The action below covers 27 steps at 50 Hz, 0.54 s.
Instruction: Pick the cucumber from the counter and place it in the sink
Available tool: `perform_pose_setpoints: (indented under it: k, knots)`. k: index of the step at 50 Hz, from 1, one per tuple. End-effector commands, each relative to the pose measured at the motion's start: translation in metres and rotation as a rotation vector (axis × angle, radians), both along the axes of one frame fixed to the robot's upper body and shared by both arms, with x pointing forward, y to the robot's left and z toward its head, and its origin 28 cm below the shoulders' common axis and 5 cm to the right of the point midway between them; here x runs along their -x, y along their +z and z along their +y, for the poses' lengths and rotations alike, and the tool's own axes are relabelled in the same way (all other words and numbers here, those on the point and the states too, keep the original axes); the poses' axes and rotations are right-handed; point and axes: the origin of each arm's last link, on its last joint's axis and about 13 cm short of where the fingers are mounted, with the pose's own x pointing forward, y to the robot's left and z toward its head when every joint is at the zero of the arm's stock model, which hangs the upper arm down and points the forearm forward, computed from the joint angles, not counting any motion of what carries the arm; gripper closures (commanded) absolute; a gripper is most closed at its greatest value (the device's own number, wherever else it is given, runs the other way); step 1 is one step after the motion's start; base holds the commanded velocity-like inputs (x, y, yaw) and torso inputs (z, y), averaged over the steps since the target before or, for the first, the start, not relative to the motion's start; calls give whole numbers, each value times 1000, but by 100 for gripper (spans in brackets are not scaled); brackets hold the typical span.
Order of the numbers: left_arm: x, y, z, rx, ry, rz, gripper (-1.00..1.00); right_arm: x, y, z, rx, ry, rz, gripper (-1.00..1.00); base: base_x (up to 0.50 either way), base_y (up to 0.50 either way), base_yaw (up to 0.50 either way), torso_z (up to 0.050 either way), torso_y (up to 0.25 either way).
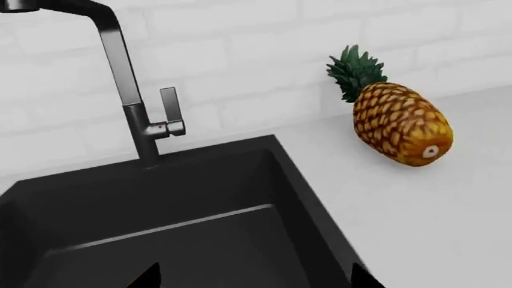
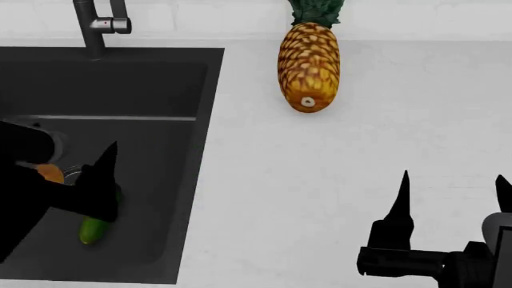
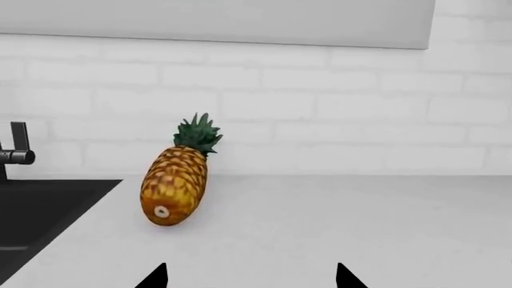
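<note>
We locate the cucumber (image 2: 95,231) on the floor of the sink (image 2: 160,78), partly hidden behind the left pincer (image 2: 100,186). That pincer is apart, not clamped on the cucumber. The faucet (image 2: 95,27) stands at the sink's rear rim. The right pincer (image 2: 452,192) hangs over the white surface (image 2: 360,138), its 2 fingers apart. 1 pineapple (image 2: 309,66) lies near the wall.
</note>
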Motion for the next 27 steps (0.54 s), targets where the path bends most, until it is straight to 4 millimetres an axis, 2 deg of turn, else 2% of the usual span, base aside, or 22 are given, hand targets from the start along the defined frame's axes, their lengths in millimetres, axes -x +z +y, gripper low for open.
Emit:
perform_pose_setpoints:
  k: [1, 15, 27]
  knots:
    - [42, -9, -4, -6, -46, -49, -100, -1, -1, 0, -3, 6, -1, -100, 0, 0, 0, 0, 0]
    - [75, -31, -3, 28, -22, -73, -100, -1, -2, 2, -1, 10, 2, -100, 0, 0, 0, 0, 0]
    - [92, -71, 4, 73, -39, 44, -100, 1, -3, 1, -4, 5, -1, -100, 0, 0, 0, 0, 0]
